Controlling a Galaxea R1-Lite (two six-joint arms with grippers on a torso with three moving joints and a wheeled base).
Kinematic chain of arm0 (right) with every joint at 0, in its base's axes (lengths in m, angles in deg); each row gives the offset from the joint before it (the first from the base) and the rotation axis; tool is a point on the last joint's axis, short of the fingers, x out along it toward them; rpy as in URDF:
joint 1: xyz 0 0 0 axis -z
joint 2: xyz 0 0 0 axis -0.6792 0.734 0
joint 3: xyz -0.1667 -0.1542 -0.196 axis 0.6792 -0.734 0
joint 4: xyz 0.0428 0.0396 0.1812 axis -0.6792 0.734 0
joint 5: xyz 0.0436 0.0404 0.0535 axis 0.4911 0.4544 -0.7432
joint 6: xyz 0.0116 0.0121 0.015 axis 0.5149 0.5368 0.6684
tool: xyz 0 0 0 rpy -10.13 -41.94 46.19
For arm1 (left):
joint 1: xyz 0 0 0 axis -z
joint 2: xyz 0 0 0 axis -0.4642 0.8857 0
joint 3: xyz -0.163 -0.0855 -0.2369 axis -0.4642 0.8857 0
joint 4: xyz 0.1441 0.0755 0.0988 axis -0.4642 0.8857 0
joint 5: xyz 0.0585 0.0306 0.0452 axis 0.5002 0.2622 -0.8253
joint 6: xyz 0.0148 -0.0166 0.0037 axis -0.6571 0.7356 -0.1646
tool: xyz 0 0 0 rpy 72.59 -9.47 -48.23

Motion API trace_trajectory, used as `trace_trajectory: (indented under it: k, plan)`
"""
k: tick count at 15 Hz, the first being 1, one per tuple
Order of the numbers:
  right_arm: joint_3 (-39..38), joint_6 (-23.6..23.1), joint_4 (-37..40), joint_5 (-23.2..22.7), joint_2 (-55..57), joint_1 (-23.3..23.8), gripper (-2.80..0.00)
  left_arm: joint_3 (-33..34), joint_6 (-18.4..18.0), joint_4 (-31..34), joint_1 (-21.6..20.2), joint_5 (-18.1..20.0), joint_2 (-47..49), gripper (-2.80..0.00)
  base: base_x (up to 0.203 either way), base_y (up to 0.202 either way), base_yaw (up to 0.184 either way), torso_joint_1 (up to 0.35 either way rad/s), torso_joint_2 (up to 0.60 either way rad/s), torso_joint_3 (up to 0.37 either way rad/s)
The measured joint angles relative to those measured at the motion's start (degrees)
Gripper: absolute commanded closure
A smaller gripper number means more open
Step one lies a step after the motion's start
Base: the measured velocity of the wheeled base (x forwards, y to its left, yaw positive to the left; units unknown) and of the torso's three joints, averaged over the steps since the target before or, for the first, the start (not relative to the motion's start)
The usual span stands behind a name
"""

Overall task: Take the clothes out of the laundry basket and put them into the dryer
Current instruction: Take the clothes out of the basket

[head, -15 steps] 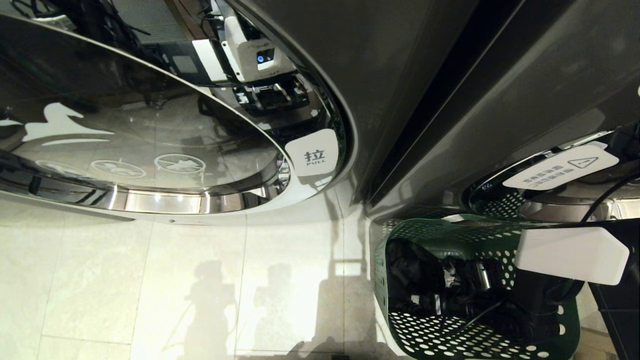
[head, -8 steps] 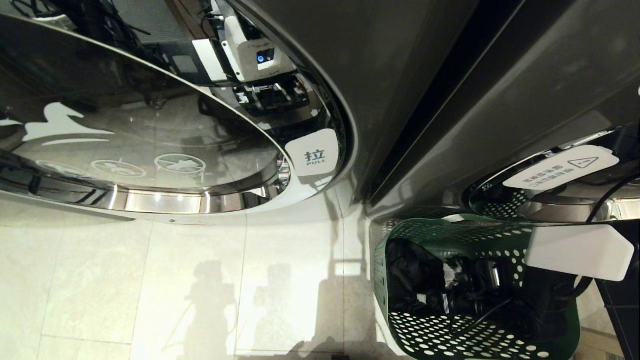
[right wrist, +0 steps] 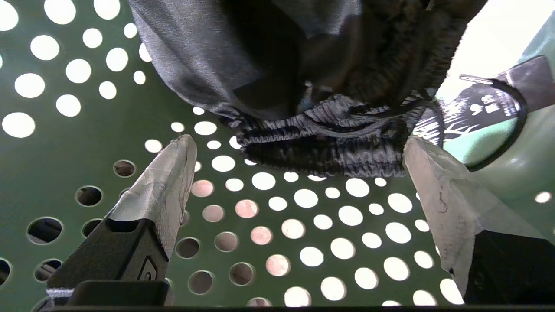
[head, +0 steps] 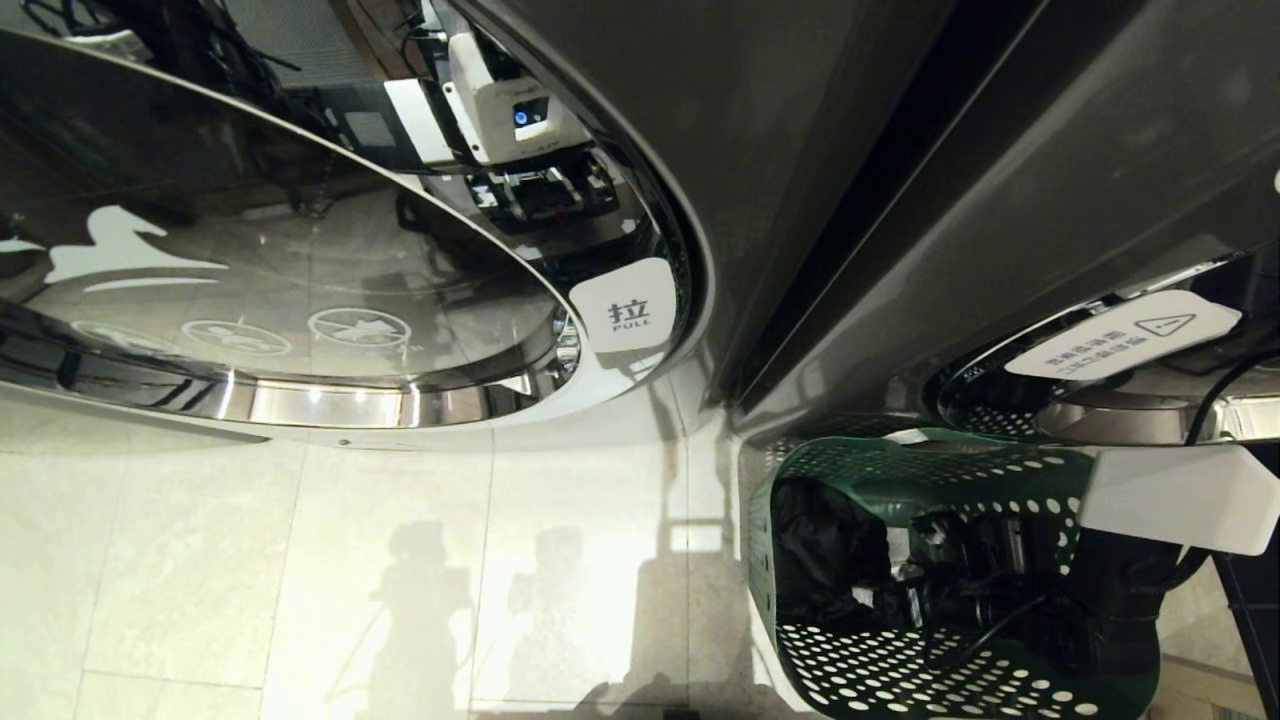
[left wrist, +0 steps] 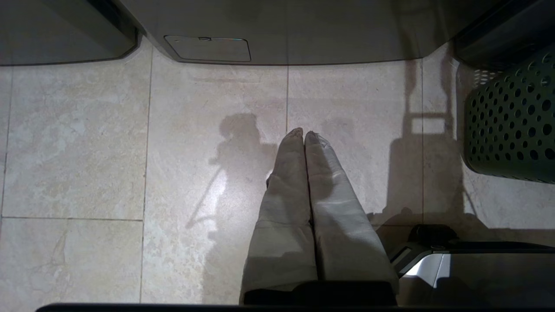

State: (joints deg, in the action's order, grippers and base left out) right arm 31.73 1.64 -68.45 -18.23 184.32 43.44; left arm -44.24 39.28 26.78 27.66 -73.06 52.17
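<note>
The green perforated laundry basket (head: 900, 470) stands on the floor at the lower right of the head view. Dark clothes (head: 825, 545) lie bunched inside it. My right gripper (head: 925, 585) reaches down into the basket next to them. In the right wrist view the right gripper (right wrist: 299, 149) is open, and its taped fingers (right wrist: 171, 177) stand wide apart. A dark grey garment with a ribbed waistband (right wrist: 321, 147) lies just beyond the fingertips, not gripped. The dryer's round glass door (head: 300, 280) carries a PULL label. My left gripper (left wrist: 303, 134) hangs shut over the floor tiles.
A second round rim with a warning sticker (head: 1120, 335) sits just above the basket. The dark machine fronts (head: 850, 180) fill the upper part of the head view. Pale floor tiles (head: 400, 560) lie left of the basket. The basket's wall (left wrist: 511, 125) shows beside the parked left arm.
My right arm has shifted to the right in the head view, and its wrist has turned inside the basket. Its fingers stay open. The left arm has not moved.
</note>
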Motion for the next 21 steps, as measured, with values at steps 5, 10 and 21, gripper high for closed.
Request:
trace_trajectory:
  k: [5,10,21]
  plan:
    - [1.3,-2.5,0.0,-1.9,0.8,3.5,-2.8,0.0,0.0,0.0,0.0,0.0,0.0,0.0,0.0,0.0,0.0,0.0,0.0,0.0]
    - [5.2,-4.2,0.6,-10.1,4.3,7.1,-2.8,0.0,0.0,0.0,0.0,0.0,0.0,0.0,0.0,0.0,0.0,0.0,0.0,0.0]
    - [12.3,-4.0,0.7,-17.9,12.1,6.8,-2.8,0.0,0.0,0.0,0.0,0.0,0.0,0.0,0.0,0.0,0.0,0.0,0.0,0.0]
